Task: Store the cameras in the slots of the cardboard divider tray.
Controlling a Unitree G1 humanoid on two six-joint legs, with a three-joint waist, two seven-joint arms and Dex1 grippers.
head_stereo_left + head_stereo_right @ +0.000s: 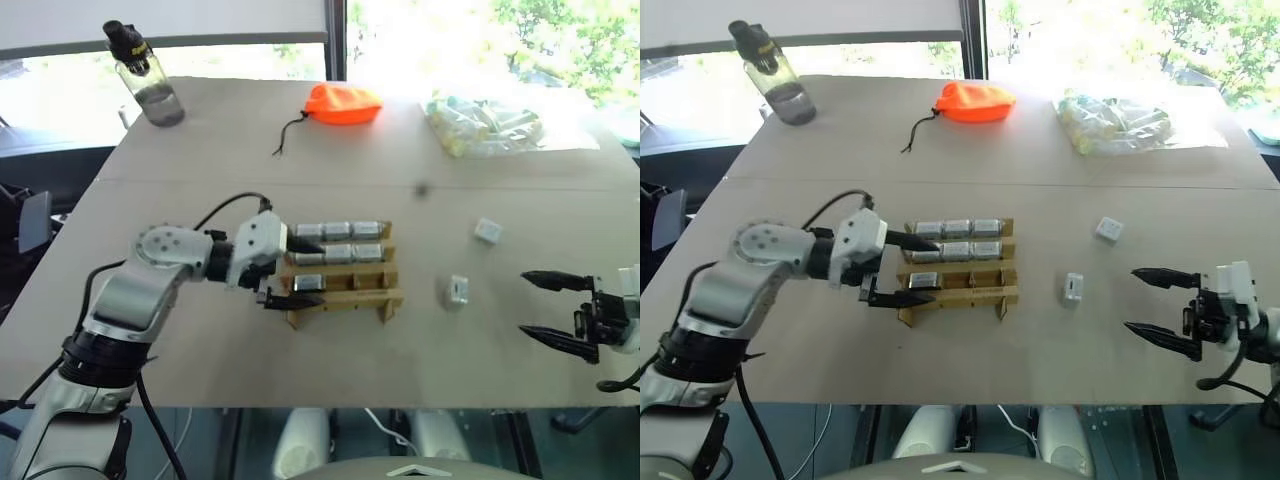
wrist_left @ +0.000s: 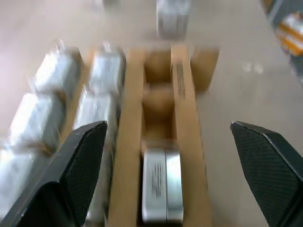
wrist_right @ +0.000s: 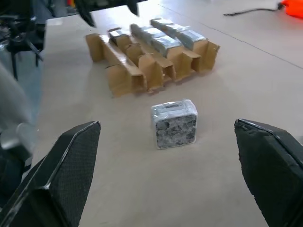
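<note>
Placing the camera in the near row looks done, so your job now is a clean exit for the left gripper (image 1: 296,272) and a tidy pickup for the right. The left fingers (image 2: 80,161) stand wide, one on each side of the cardboard divider tray's near row, and the seated camera (image 2: 162,191) lies in the leftmost slot of the nearest row, free of both fingers. Lift that arm straight up and away from the tray before you swing it aside; the far finger hangs over the filled middle row, and a sideways drag could nudge those cameras or shift the light cardboard.

Two slots in the near row are empty, and the back and middle rows are full. Two cameras lie loose on the surface (image 1: 200,150): the nearer loose camera (image 1: 456,291) just right of the tray, and the farther loose camera (image 1: 488,231) behind it toward the window.

Your right gripper (image 1: 548,311) waits near the surface's right edge, fingers wide and holding nothing, with the nearer loose camera ahead of it between the fingers' line. Take that one first. Come in low and level, centre the block between the fingers, and close on its flat sides, not its corners, so it does not twist.
</note>
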